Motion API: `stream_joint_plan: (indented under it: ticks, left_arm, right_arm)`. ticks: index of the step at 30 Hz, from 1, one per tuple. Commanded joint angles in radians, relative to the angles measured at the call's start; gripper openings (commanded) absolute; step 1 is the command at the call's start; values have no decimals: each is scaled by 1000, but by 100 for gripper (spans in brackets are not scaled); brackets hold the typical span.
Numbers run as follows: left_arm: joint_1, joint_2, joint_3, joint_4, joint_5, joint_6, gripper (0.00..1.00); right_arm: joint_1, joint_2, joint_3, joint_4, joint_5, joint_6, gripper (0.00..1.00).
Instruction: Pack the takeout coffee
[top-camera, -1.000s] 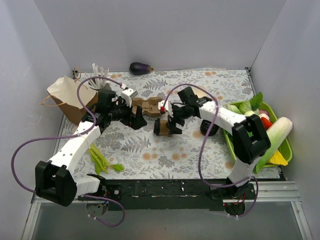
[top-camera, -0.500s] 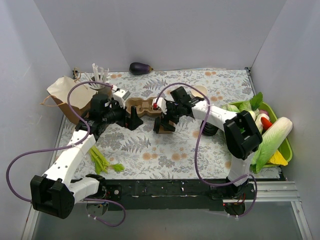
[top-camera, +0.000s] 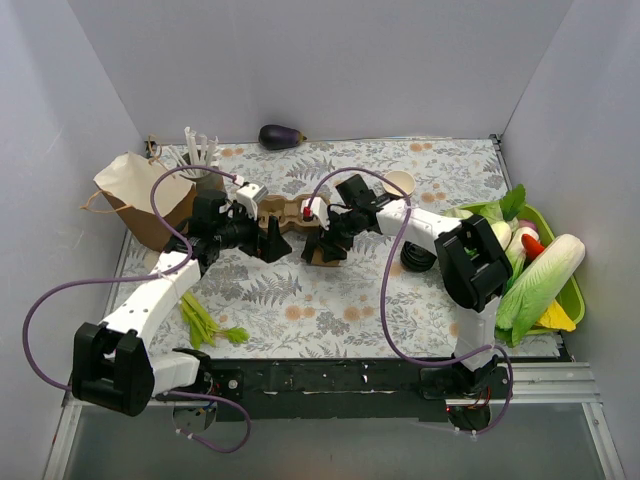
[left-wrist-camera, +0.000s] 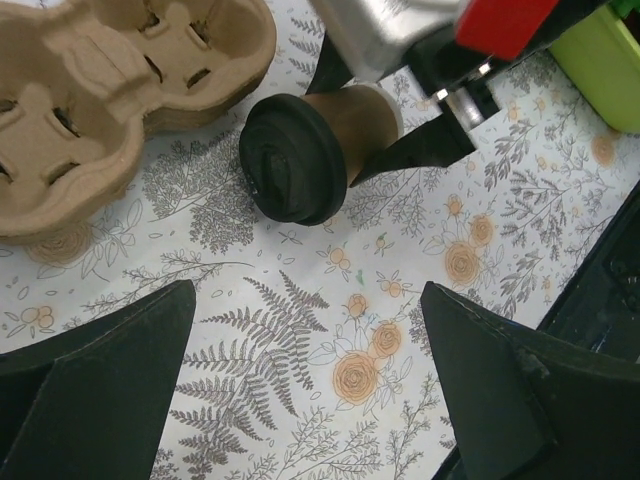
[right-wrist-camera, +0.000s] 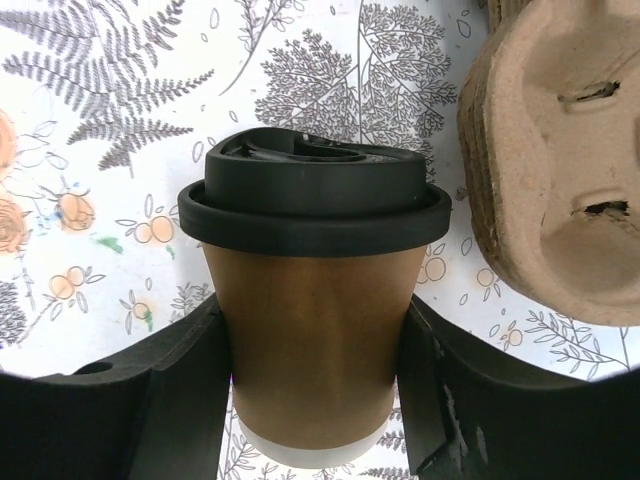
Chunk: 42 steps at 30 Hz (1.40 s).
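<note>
Plain pale grey walls (top-camera: 320, 60) close in the scene on the left, far and right sides, meeting at two far corners. Between them lies the desk (top-camera: 300, 300), covered by a white cloth printed with grey fern leaves and small orange flowers. A black metal rail (top-camera: 330, 380) runs along the near edge. The light is even and soft, with faint shadows only.

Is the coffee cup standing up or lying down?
Lying down. The takeout coffee rests on its side on the table, black lid facing sideways, with the right gripper fingers against both sides.
</note>
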Motion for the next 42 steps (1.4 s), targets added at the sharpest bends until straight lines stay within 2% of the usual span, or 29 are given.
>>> stream_joint_plan:
  ticks: [1, 5, 8, 14, 20, 26, 39, 42]
  left_arm:
    - [1, 49, -23, 109, 82, 19, 98]
    - [-5, 103, 9, 163, 227, 11, 98]
    - [-14, 149, 49, 163, 290, 16, 98]
    - [-22, 175, 81, 164, 336, 62, 98]
    - [-31, 176, 96, 164, 346, 111, 98]
    - [-40, 213, 130, 149, 413, 122, 98]
    - [-57, 285, 193, 39, 487, 168, 65]
    - [-56, 282, 227, -16, 467, 183, 59]
  right_arm:
    - [-43, -109, -8, 10, -164, 61, 57]
    - [-72, -186, -34, 33, -372, 113, 56]
    - [-72, -209, -50, 43, -456, 130, 56]
    - [-69, -221, -50, 60, -482, 134, 57]
    - [-57, -217, 1, -62, -499, 9, 57]
    - [-42, -223, 7, -72, -510, 0, 58]
    - [-35, -240, -13, -32, -491, 35, 59]
    - [-35, -249, -25, -28, -424, 52, 75]
